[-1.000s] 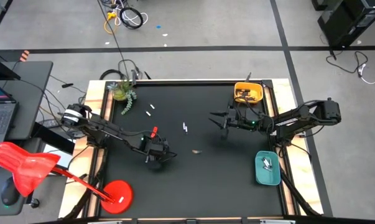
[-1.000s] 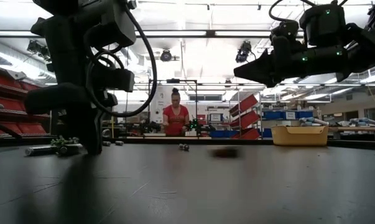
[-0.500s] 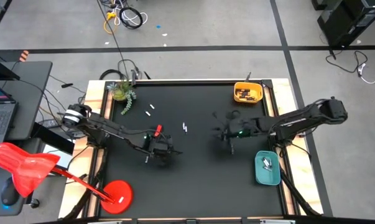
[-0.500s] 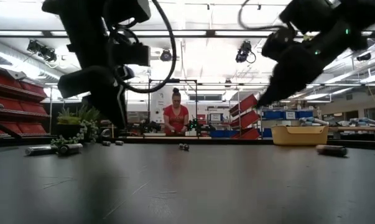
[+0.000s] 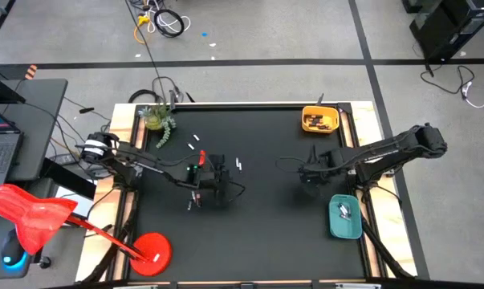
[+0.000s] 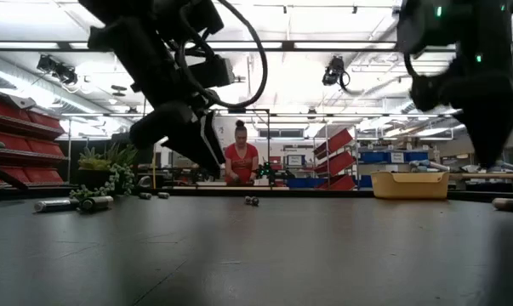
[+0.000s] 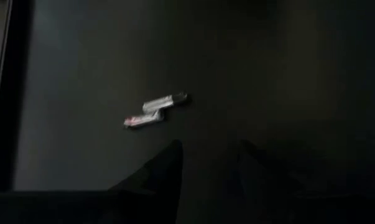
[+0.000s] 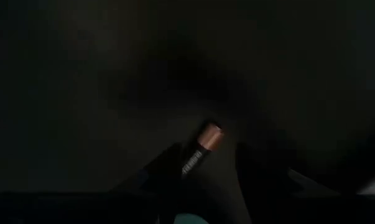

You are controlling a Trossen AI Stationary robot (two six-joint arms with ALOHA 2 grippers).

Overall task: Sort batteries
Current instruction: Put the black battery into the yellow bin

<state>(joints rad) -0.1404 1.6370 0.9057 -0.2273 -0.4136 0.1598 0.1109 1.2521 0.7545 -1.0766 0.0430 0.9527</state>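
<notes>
The right gripper's (image 8: pixel 206 155) fingers were spread, straddling a dark copper-tipped battery (image 8: pixel 201 149) on the black table (image 5: pixel 266 233), about four o'clock from the middle, near the teal tray (image 5: pixel 345 218). To grip well, it needed to drop squarely, keep the battery centred, then squeeze across its width. The left gripper's (image 7: pixel 209 152) fingers were also apart and empty, at about nine o'clock, with two batteries (image 7: pixel 155 110) lying touching just ahead. The yellow tray (image 5: pixel 320 120) sat at one o'clock.
</notes>
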